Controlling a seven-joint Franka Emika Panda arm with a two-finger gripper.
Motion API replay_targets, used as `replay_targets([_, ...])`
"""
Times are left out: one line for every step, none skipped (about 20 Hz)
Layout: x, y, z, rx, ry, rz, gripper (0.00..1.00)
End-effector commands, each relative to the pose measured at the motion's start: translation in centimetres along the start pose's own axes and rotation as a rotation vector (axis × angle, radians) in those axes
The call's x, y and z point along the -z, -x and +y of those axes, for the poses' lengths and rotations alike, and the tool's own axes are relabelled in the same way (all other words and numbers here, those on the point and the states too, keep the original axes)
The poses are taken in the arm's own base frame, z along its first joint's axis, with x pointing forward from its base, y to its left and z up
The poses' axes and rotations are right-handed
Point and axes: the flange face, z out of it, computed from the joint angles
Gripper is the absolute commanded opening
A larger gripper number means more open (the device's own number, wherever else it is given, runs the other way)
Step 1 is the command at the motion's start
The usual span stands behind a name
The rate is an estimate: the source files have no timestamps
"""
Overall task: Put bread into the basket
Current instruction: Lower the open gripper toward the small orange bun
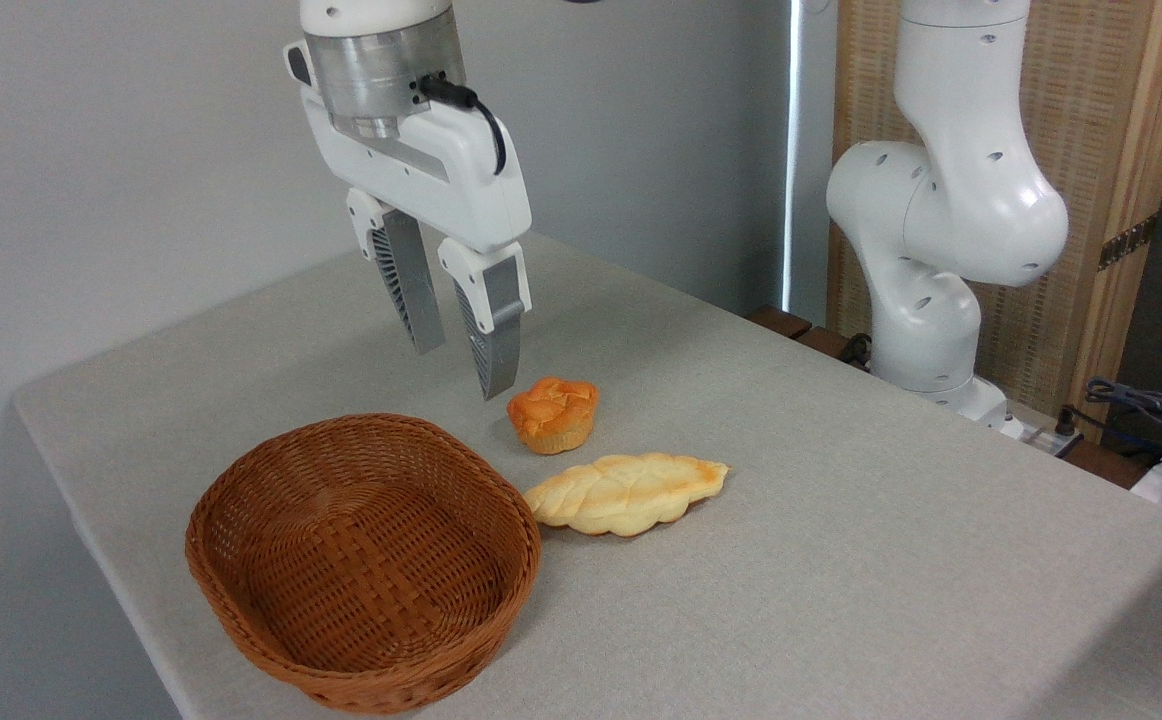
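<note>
1. The arm (941, 200) is cut off by the top edge, both above the wrist and above the white column at the right, so the link between them is out of view.
2. The surface (841, 520) runs out of the picture at the bottom and the right.
3. The basket (241, 480) hides the near inner side behind its front rim, and it lies just inside the bottom edge.
4. The clutter of cables (1141, 410) at the far right is cropped and perhaps too small to identify.
5. The braided loaf (626, 490) meets the basket rim; whether they touch cannot be told.
</note>
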Motion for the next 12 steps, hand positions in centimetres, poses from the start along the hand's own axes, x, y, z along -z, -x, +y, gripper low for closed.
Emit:
replay_targets([-0.6, 0.8, 0.9, -0.032, 0.028, -0.013, 1.00])
replay_targets([-1.0, 0.9, 1.1, -0.039, 0.034, -0.020, 1.00])
replay_targets([-1.2, 1.1, 1.5, -0.045, 0.034, -0.020, 1.00])
replay_targets([-1.7, 1.4, 1.8, -0.047, 0.039, -0.024, 1.00])
replay_targets([-2.1, 1.6, 2.2, -0.052, 0.044, -0.030, 1.00])
replay_targets([-2.6, 1.6, 3.0, -0.073, 0.048, -0.037, 1.00])
replay_targets([-3.1, 1.7, 3.6, -0.090, 0.053, -0.044, 1.00])
replay_targets([-3.6, 1.9, 4.0, -0.106, 0.058, -0.048, 1.00])
replay_targets([-4.1, 2.1, 4.8, -0.125, 0.058, -0.045, 1.00])
replay_targets([-4.8, 2.1, 6.1, -0.146, 0.048, -0.039, 1.00])
replay_targets([-5.6, 2.6, 6.9, -0.153, 0.036, -0.028, 1.00])
replay_targets([-6.5, 3.0, 8.0, -0.168, 0.025, -0.018, 1.00])
